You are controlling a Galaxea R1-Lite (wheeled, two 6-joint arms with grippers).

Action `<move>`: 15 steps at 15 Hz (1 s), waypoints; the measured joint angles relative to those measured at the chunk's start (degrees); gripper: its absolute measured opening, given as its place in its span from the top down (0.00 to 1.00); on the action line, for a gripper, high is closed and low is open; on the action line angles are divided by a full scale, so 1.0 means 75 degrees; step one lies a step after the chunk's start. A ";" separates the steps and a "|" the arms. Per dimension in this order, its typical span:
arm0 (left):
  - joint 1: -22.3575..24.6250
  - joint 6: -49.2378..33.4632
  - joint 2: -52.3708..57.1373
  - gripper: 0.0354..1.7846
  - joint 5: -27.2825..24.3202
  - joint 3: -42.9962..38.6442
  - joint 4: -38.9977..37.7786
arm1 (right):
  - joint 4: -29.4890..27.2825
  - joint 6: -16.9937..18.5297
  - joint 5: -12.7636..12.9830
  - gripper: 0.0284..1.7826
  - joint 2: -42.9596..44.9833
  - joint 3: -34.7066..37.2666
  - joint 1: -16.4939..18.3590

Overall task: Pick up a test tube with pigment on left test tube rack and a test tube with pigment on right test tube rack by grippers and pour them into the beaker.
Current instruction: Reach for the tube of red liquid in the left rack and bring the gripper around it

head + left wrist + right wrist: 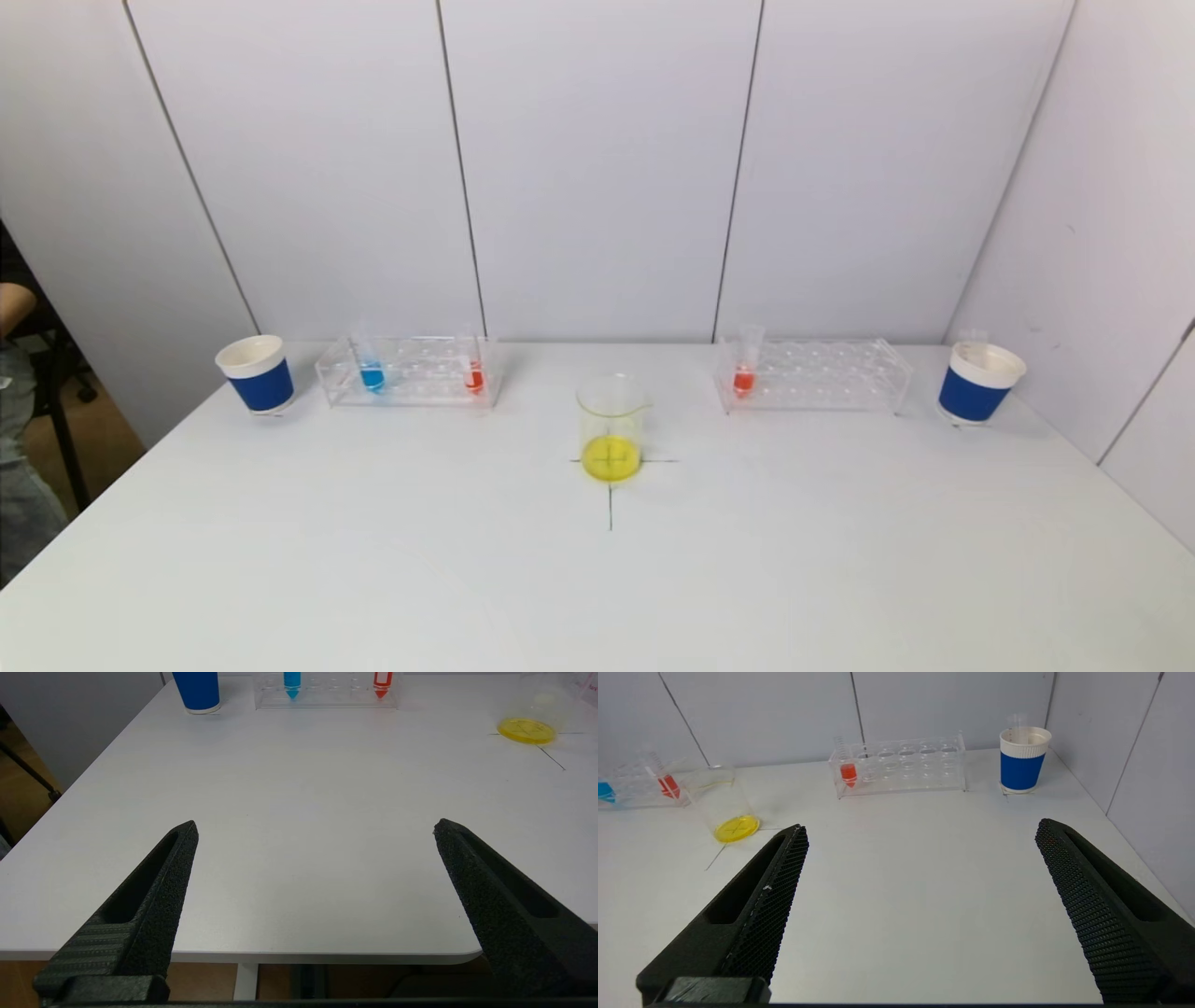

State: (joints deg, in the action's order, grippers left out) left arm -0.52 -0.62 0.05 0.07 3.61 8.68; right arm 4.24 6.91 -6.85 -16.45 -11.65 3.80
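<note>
The left test tube rack (411,371) of clear plastic holds a blue-pigment tube (372,373) and a red-pigment tube (473,375). One red-pigment tube (744,375) stands at the left end of the right rack (822,375). Between them the glass beaker (611,427) sits on a black cross mark with yellow liquid in its bottom. My left gripper (315,828) hangs open over the table's near edge, far from the tubes. My right gripper (922,830) is open above bare table, well short of the right rack (901,763). Neither gripper shows in the head view.
A blue-and-white paper cup (257,373) stands left of the left rack. Another cup (978,383) right of the right rack has a clear tube in it. White wall panels close the back and right. A person (14,392) is at the far left edge.
</note>
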 joint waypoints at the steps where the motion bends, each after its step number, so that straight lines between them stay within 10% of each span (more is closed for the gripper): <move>1: 0.0000 0.0007 0.0000 0.01 0.0000 0.0000 0.0000 | -0.0125 -0.0003 -0.0151 0.01 0.0117 -0.0076 -0.0096; 9: 0.0000 0.0007 0.0000 0.01 0.0000 0.0000 -0.0003 | -0.1201 -0.0245 0.0239 0.01 0.1889 0.0382 -0.0460; 15: 0.0000 0.0007 0.0000 0.01 0.0000 0.0000 0.0000 | 0.1305 -0.0740 0.0353 0.01 0.2186 0.1396 -0.0475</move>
State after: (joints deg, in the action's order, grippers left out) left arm -0.52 -0.57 0.05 0.07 3.61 8.68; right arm 14.03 1.37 -4.21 -0.05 -1.18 0.24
